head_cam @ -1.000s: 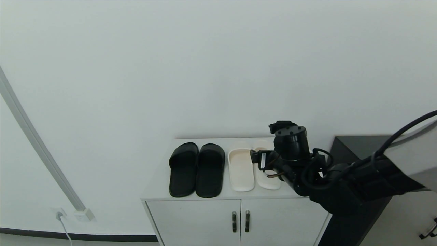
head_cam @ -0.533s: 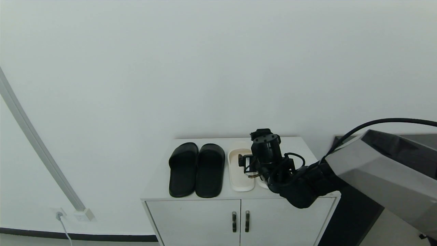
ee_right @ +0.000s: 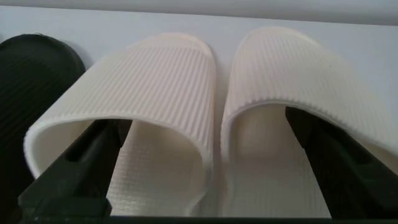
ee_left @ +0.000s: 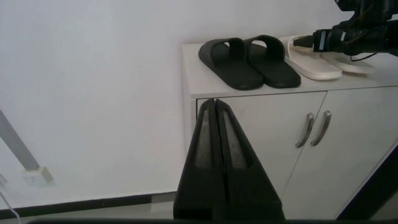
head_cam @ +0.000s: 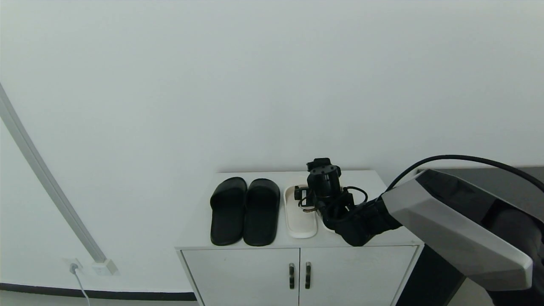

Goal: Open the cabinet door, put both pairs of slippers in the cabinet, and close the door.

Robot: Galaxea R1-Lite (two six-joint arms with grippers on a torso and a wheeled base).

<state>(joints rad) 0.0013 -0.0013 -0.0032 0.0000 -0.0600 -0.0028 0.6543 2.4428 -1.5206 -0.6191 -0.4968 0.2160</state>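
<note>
Right gripper (head_cam: 306,199): jaws spread wide, one finger (ee_right: 81,155) entering under each strap of the white slippers (ee_right: 168,81), which lie directly ahead of it on the cabinet top (head_cam: 365,178). The black slippers (head_cam: 228,210) lie just to its left. The doors (head_cam: 255,276) below it are shut. My left gripper (ee_left: 216,149), fingers pressed together and empty, hangs low before them. By my judgement no step is complete: opening, both stowings and closing remain.

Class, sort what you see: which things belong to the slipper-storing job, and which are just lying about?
Job: black slippers, white slippers, cabinet, door handles.
Lying about: wall socket, plugged-in cable, wall conduit.
</note>
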